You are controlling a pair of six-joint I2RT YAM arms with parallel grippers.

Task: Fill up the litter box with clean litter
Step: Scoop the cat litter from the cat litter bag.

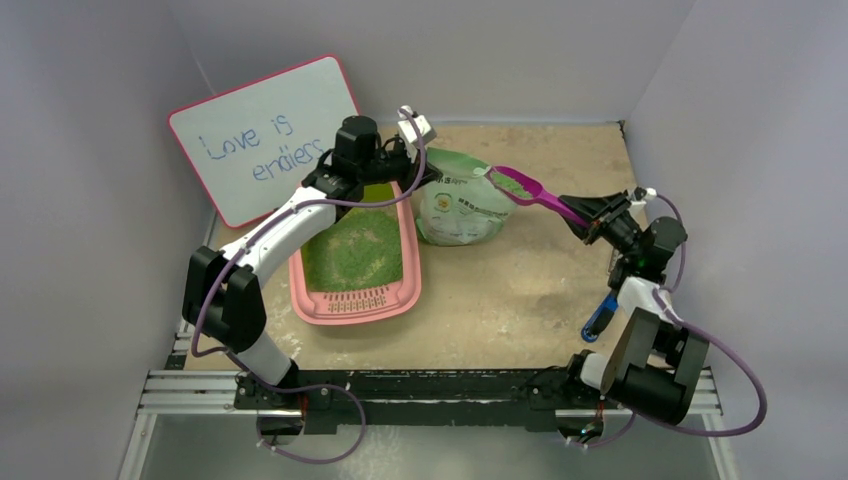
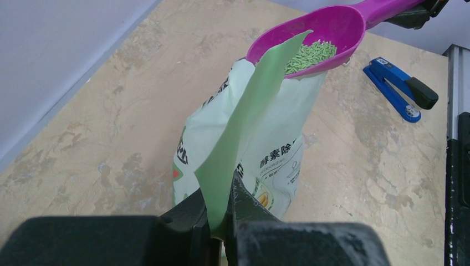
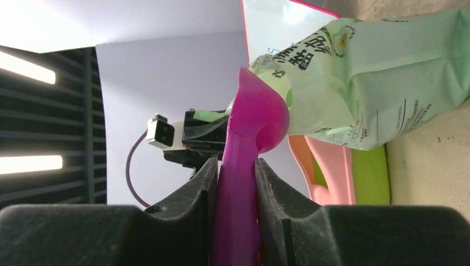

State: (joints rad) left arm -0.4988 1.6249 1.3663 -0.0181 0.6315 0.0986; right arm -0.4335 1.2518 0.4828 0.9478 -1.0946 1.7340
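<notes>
The pink litter box (image 1: pixel 408 296) lies left of centre with a layer of green clean litter (image 1: pixel 355 250) in it. Beside it to the right stands the pale green litter bag (image 1: pixel 460 205). My left gripper (image 2: pixel 221 213) is shut on the bag's top flap (image 2: pixel 244 133), holding it up. My right gripper (image 3: pixel 237 183) is shut on the handle of a magenta scoop (image 1: pixel 528 188). The scoop's bowl (image 2: pixel 321 39) hovers at the bag's mouth, loaded with green clean litter (image 2: pixel 310 54). From the right wrist, the litter box (image 3: pixel 332 177) shows behind the bag (image 3: pixel 382 83).
A whiteboard (image 1: pixel 262 135) with handwriting leans on the back left wall. A blue stapler (image 1: pixel 598 318) lies near my right arm; it shows as well in the left wrist view, the stapler (image 2: pixel 400 88) right of the bag. Walls enclose the tabletop on three sides.
</notes>
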